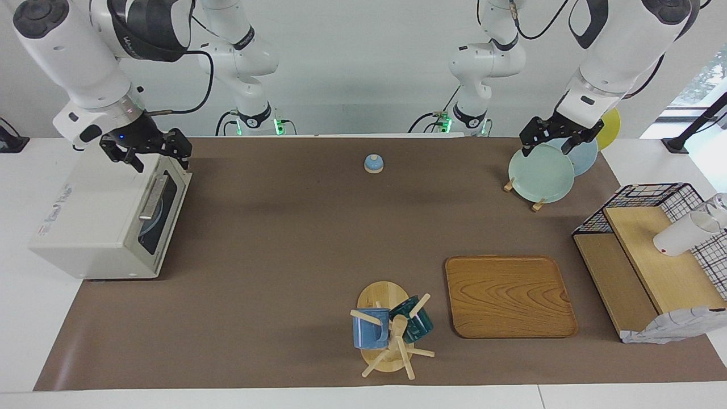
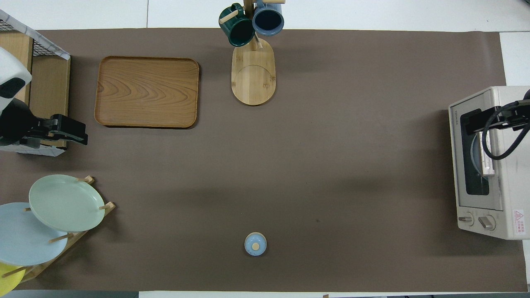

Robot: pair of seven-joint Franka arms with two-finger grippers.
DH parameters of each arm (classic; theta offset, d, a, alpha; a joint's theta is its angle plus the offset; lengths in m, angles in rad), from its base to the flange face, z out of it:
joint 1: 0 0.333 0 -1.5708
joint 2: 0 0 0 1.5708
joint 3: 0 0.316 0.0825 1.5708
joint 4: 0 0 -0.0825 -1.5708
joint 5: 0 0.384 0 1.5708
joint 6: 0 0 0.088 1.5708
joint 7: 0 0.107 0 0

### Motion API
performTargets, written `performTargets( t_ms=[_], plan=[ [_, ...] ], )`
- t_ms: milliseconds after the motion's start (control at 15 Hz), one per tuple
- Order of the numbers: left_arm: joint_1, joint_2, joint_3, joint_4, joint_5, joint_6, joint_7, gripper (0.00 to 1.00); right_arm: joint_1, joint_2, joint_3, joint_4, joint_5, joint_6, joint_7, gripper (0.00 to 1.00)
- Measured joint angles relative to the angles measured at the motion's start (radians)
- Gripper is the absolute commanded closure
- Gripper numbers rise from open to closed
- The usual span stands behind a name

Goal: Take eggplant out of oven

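The cream-white oven (image 1: 96, 221) stands at the right arm's end of the table, its dark glass door shut. It also shows in the overhead view (image 2: 511, 186). No eggplant is in view; only a pale bluish plate shows dimly through the glass. My right gripper (image 1: 161, 161) hangs open just above the oven's front top edge, over the metal bar handle (image 1: 153, 196); in the overhead view the right gripper (image 2: 476, 124) covers the end of the door farther from the robots. My left gripper (image 1: 546, 149) is open and empty, raised over the edge of the wire-and-wood shelf.
A wooden tray (image 1: 508, 295) and a mug tree (image 1: 392, 329) with two mugs lie farther from the robots. A small blue knobbed lid (image 1: 374, 163) sits mid-table near the robots. A wire-and-wood shelf (image 1: 653, 255) with a white cup stands at the left arm's end.
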Motion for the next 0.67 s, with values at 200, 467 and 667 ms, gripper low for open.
performTargets(
  t_ms=[200,467,667],
  plan=[
    [0.0,0.0,0.0,0.0,0.0,0.0,0.0,0.0,0.0,0.0,0.0,0.0,0.0,0.0,0.0,0.0],
    [0.0,0.0,0.0,0.0,0.0,0.0,0.0,0.0,0.0,0.0,0.0,0.001,0.0,0.0,0.0,0.28],
    [0.0,0.0,0.0,0.0,0.0,0.0,0.0,0.0,0.0,-0.003,-0.001,-0.018,0.0,0.018,-0.004,1.0]
  ],
)
